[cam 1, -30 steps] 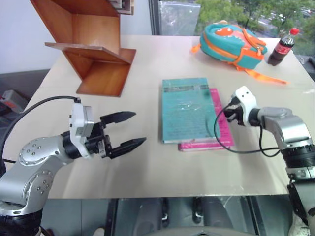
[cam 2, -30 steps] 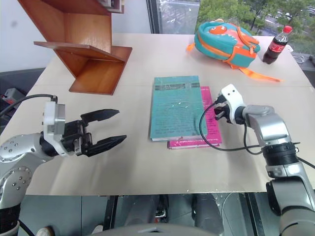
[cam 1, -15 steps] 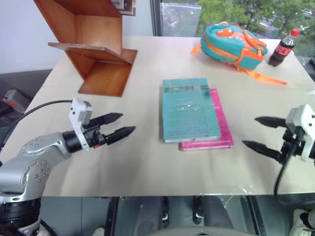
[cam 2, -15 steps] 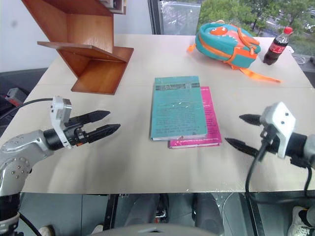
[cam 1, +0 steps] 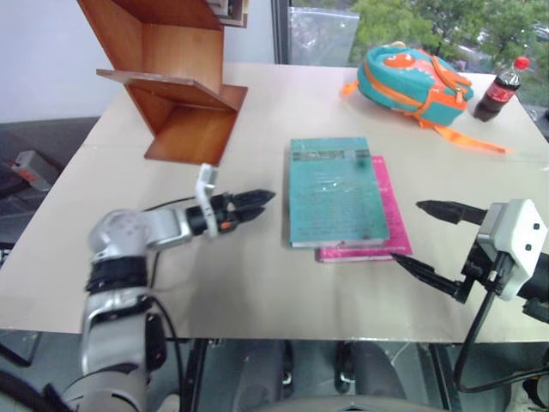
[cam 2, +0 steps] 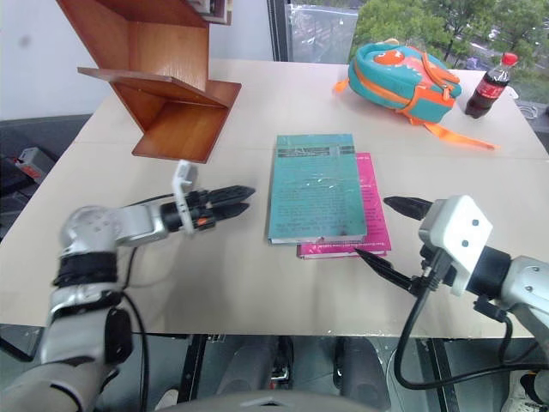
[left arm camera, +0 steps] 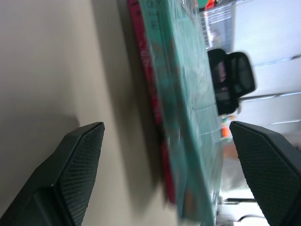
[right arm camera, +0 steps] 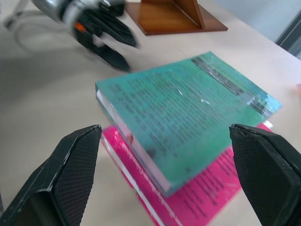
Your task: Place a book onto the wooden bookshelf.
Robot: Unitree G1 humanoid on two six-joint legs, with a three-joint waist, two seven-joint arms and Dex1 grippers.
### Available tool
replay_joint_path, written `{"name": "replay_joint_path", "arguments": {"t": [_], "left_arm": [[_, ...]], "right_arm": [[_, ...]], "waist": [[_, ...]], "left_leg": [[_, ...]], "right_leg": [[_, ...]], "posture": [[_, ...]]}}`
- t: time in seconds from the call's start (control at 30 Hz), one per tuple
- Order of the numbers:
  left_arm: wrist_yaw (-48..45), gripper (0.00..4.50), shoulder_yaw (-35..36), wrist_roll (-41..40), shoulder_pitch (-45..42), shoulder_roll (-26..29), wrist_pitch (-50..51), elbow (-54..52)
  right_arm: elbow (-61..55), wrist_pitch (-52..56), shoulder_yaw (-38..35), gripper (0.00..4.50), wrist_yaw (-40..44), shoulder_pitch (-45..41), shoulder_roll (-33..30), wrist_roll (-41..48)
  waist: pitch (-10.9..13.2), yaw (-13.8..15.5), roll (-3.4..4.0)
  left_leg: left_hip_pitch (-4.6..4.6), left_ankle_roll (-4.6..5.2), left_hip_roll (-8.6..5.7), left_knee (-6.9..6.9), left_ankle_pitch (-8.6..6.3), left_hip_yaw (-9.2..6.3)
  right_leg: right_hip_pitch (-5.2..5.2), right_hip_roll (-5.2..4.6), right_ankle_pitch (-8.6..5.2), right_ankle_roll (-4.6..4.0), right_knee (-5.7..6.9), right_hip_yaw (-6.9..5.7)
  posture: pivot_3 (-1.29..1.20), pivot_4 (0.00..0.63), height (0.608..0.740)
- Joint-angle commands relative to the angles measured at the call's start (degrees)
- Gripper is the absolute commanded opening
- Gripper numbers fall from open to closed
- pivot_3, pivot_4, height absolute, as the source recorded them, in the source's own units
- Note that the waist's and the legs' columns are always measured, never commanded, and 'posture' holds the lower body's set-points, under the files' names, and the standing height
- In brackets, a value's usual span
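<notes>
The teal-green book lies flat on the table, stacked on a magenta-pink book, with the wooden bookshelf well apart at the table's far left corner. The left gripper points at the book's left edge, just beside it, its 2 fingers spread and holding nothing. The right gripper hangs near the stack's right side, jaws wide apart and empty.
</notes>
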Motion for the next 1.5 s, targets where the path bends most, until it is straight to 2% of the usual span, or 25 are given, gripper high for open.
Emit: {"name": "replay_joint_path", "arguments": {"t": [0.03,0.2,0.23,0.3,0.37,0.4,0.43,0.47,0.5,0.6,0.77,0.87,0.93,0.97,1.07,1.17,1.23,1.3,1.4,1.5], "left_arm": [[-2.25,4.50,0.08,2.53,-4.67,-1.90,-1.68,5.97],[-7.59,4.50,-2.43,8.73,-10.18,-5.63,-6.55,16.48],[-8.94,4.24,-2.59,9.56,-11.22,-6.08,-7.05,18.29],[-12.40,3.67,-3.86,11.22,-12.52,-6.22,-6.89,20.11],[-15.73,2.73,-4.98,12.43,-13.35,-6.22,-6.03,20.95],[-16.89,2.41,-5.27,12.94,-13.73,-6.24,-5.66,21.48],[-17.98,1.85,-5.43,13.52,-14.15,-6.30,-5.53,22.18],[-18.89,1.51,-5.74,14.21,-14.43,-6.36,-5.62,22.65],[-19.82,0.89,-5.89,14.74,-14.68,-6.42,-5.65,23.02],[-21.81,0.05,-5.04,14.76,-15.04,-5.54,-3.95,22.17],[-21.56,0.05,-1.64,12.54,-14.16,-2.22,1.05,16.13],[-20.21,0.05,0.50,10.12,-11.98,-0.24,3.64,4.96],[-18.91,0.05,1.98,8.43,-9.50,0.46,1.26,-7.99],[-18.57,0.05,2.11,8.60,-7.93,0.68,-2.07,-14.96],[-24.25,0.05,-1.64,15.23,-3.89,4.10,-21.67,-33.30],[-28.28,0.05,-5.97,25.36,-6.18,9.39,-40.09,-36.55],[-29.03,0.05,-10.08,38.64,-11.48,14.53,-62.19,-31.46],[-28.77,0.05,-12.79,47.29,-16.70,18.43,-77.96,-24.34],[-28.47,0.05,-16.60,57.01,-23.58,24.52,-93.86,-11.04],[-29.37,0.05,-21.15,65.26,-29.44,30.08,-104.17,1.47]], "right_arm": [[-2.56,-1.40,-0.38,4.44,-2.53,0.22,0.12,0.66],[-3.59,-1.56,-0.25,4.44,-4.80,1.17,0.08,1.11],[-3.82,-1.62,-0.10,4.48,-5.24,1.32,-0.02,1.18],[-4.01,-1.83,0.07,4.50,-6.00,1.54,-0.32,1.52],[-4.04,-2.03,0.07,4.50,-6.54,1.79,-0.58,1.78],[-4.04,-2.11,0.05,4.50,-6.76,1.91,-0.68,1.85],[-4.03,-2.08,0.10,4.50,-6.97,1.89,-0.73,1.83],[-4.03,-2.11,0.16,4.50,-7.18,1.92,-0.80,1.84],[-4.02,-2.17,0.31,4.50,-7.43,1.86,-0.86,1.85],[-3.97,-2.29,0.74,4.50,-7.98,1.56,-1.04,1.87],[-3.46,-2.67,1.19,4.50,-8.32,0.95,-1.06,1.60],[-2.78,-3.27,1.72,4.50,-8.39,0.18,-0.75,1.51],[-1.69,-3.98,2.19,4.50,-8.17,-0.82,-0.45,1.58],[-1.09,-4.43,2.41,4.50,-8.00,-1.32,-0.33,1.61],[1.42,-5.86,3.07,4.50,-7.44,-3.43,0.02,1.84],[3.68,-7.02,4.17,4.50,-6.79,-5.43,0.17,1.86],[5.39,-7.99,5.59,4.50,-6.17,-7.09,0.27,1.40],[6.60,-8.69,6.97,4.50,-5.74,-8.49,0.49,1.09],[8.06,-9.61,8.99,4.50,-5.61,-10.53,0.99,0.74],[9.13,-10.29,10.65,4.50,-5.38,-11.98,1.33,0.14]], "waist": [[0.00,-0.19,-0.02],[0.00,-0.17,-0.04],[-0.02,0.00,-0.05],[-0.01,0.01,-0.06],[-0.01,-0.26,-0.06],[-0.01,-0.31,-0.07],[-0.01,-0.32,-0.07],[-0.01,-0.31,-0.07],[-0.01,-0.29,-0.07],[-0.01,-0.32,-0.07],[0.05,-0.37,-0.15],[0.09,-0.43,-0.19],[0.09,-0.39,-0.19],[0.09,-0.36,-0.20],[0.14,-0.37,-0.24],[0.14,-0.23,-0.22],[0.14,-0.20,-0.23],[0.16,-0.24,-0.23],[0.12,-0.32,-0.17],[0.13,-0.38,-0.16]], "left_leg": [[-0.01,0.00,-0.01,0.00,0.00,0.01],[0.04,-0.02,0.04,-0.03,0.01,0.02],[0.03,-0.02,0.03,-0.02,0.01,-0.01],[0.01,-0.01,-0.03,0.01,0.01,-0.01],[0.01,0.00,-0.07,0.01,0.00,0.01],[0.01,0.00,-0.07,0.01,0.00,0.01],[0.00,0.01,-0.07,0.01,0.00,0.00],[0.00,0.01,-0.06,0.01,0.00,-0.02],[0.00,0.00,-0.05,0.01,0.00,-0.03],[-0.01,0.01,-0.04,0.01,0.00,-0.03],[-0.04,0.01,-0.03,0.01,0.00,-0.05],[-0.05,0.01,-0.01,0.01,0.00,-0.04],[-0.05,0.01,-0.02,0.01,0.00,-0.07],[-0.05,0.00,-0.02,0.01,0.00,-0.07],[-0.05,-0.01,-0.04,0.01,0.00,-0.09],[-0.04,-0.03,-0.04,0.01,0.00,-0.11],[-0.01,-0.03,-0.08,0.01,0.01,-0.10],[-0.04,-0.04,-0.11,0.00,0.00,-0.07],[-0.01,0.03,-0.14,-0.03,-0.02,0.00],[-0.04,0.06,-0.15,-0.06,-0.02,0.02]], "right_leg": [[0.00,-0.01,0.02,-0.03,0.00,0.01],[-0.03,0.06,0.06,-0.11,0.02,0.01],[-0.01,0.04,0.02,-0.05,0.02,-0.02],[0.00,-0.03,-0.02,0.03,0.02,-0.03],[0.00,-0.08,-0.01,0.04,0.01,0.01],[-0.01,-0.09,-0.01,0.03,0.01,0.02],[-0.02,-0.08,0.01,0.00,0.02,0.01],[-0.03,-0.07,0.06,-0.10,0.03,0.00],[-0.03,-0.06,0.07,-0.12,0.04,-0.01],[-0.03,-0.08,0.06,-0.11,0.04,-0.01],[-0.07,-0.07,0.07,-0.12,0.06,0.00],[-0.10,-0.09,0.08,-0.15,0.07,0.04],[-0.09,-0.14,0.09,-0.16,0.07,0.18],[-0.08,-0.16,0.11,-0.19,0.07,0.24],[-0.08,-0.35,0.12,-0.21,0.03,0.28],[-0.04,-0.24,0.13,-0.24,0.02,0.18],[-0.01,-0.16,0.13,-0.24,0.01,0.10],[-0.01,-0.14,0.14,-0.24,-0.06,-0.09],[-0.02,-0.15,0.14,-0.23,-0.10,0.00],[-0.06,-0.10,0.12,-0.21,-0.11,-0.01]], "posture": [[0.00,0.150,0.740],[0.00,0.150,0.740],[0.00,0.150,0.740],[0.00,0.150,0.740],[0.00,0.150,0.740],[0.00,0.150,0.740],[0.00,0.150,0.740],[0.00,0.150,0.740],[0.00,0.150,0.740],[0.00,0.150,0.740],[0.00,0.150,0.740],[0.00,0.150,0.740],[0.00,0.150,0.740],[0.00,0.150,0.740],[0.00,0.150,0.740],[0.00,0.150,0.740],[0.00,0.150,0.740],[0.00,0.150,0.740],[0.00,0.150,0.740],[0.00,0.150,0.740]]}}
